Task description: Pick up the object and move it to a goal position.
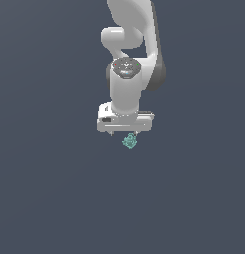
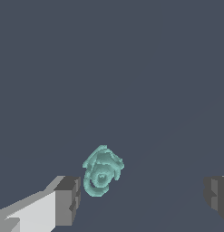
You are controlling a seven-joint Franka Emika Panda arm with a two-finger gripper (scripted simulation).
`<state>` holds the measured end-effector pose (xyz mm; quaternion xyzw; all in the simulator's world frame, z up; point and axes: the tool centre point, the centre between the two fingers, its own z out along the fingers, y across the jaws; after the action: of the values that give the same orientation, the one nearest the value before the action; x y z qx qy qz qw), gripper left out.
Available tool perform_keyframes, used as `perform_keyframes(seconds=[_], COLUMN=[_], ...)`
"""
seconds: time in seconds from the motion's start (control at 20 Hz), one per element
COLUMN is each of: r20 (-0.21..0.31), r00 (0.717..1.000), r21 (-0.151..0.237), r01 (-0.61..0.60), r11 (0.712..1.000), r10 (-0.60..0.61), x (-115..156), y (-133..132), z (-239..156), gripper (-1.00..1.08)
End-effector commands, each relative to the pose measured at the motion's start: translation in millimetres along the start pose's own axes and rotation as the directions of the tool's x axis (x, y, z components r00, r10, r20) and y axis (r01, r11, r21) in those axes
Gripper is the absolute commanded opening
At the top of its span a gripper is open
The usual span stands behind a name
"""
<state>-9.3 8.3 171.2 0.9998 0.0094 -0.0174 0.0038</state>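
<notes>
No readable text, label, brand, number or sign appears in either view. The only marking is a ring of small pale dots on the dark round cap (image 1: 125, 67) atop the white robot arm's wrist housing, too small and blurred to read as characters.

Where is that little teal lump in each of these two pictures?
Exterior view: the teal lump sits just below the white gripper, near the picture's middle.
Wrist view: the teal lump lies between the open fingers, nearer one.
Shared landmark: the gripper.
</notes>
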Motion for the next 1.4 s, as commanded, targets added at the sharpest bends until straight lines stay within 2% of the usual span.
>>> perform_keyframes(seconds=[0.0,0.4,0.75,1.35], r20=[0.000,-0.025,-0.025,-0.025], r00=[1.000,1.000,1.000,0.987], r21=[0.000,0.010,0.010,0.017], r01=[0.000,0.001,-0.006,-0.157], r11=[1.000,1.000,1.000,0.987], r10=[0.000,-0.001,0.006,0.158], x=[0.0,9.0,8.8,-1.7], y=[0.0,10.7,10.4,-1.4], z=[0.0,-5.2,-4.5,15.5], gripper=[1.00,1.00,1.00,1.00])
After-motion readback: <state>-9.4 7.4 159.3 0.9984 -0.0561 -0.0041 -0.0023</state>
